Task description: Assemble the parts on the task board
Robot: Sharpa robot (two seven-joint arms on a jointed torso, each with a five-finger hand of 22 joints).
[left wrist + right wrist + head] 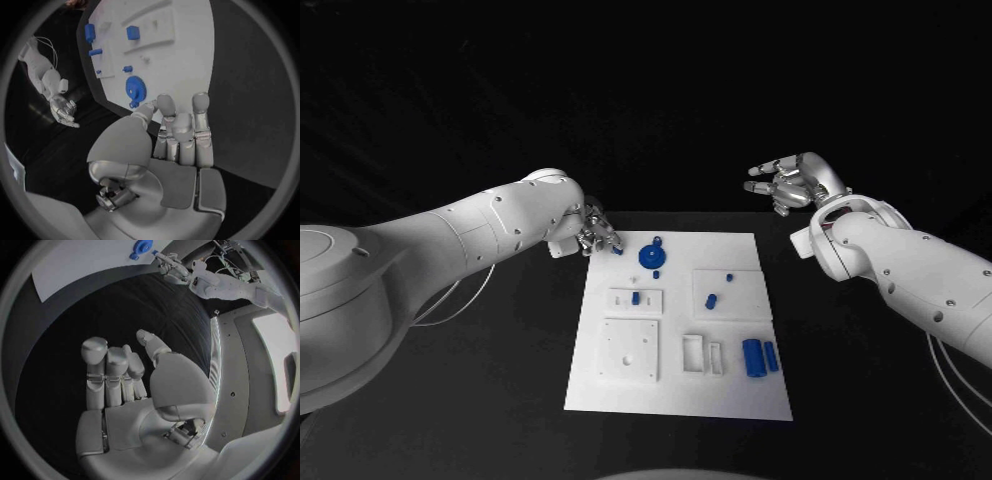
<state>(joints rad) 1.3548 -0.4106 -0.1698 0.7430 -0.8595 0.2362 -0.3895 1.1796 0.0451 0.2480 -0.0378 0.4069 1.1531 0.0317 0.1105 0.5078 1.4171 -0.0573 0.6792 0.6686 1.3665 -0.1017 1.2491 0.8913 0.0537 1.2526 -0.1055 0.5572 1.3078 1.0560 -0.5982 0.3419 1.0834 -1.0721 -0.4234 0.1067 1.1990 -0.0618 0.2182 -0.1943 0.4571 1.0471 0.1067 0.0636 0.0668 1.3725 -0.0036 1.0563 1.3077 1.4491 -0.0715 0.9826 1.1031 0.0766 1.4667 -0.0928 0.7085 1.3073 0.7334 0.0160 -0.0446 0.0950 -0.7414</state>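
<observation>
The white rectangular task board (678, 320) lies flat in the middle of the black table (516, 420), with small blue parts spread over it. A round blue toothed gear (652, 257) sits near the board's far edge, a small blue peg (636, 297) stands in a raised white block, another short blue piece (711, 300) lies on the neighbouring block, and two blue cylinders (760, 356) rest side by side near the board's right edge.

The left robot hand (596, 235) hovers at the board's far left corner, just beside the gear. Its fingers (181, 135) are closed on a small blue piece. The right robot hand (790, 183) is raised beyond the board's far right corner, well apart from the parts, palm open and empty, probably kept clear so the left can work.
</observation>
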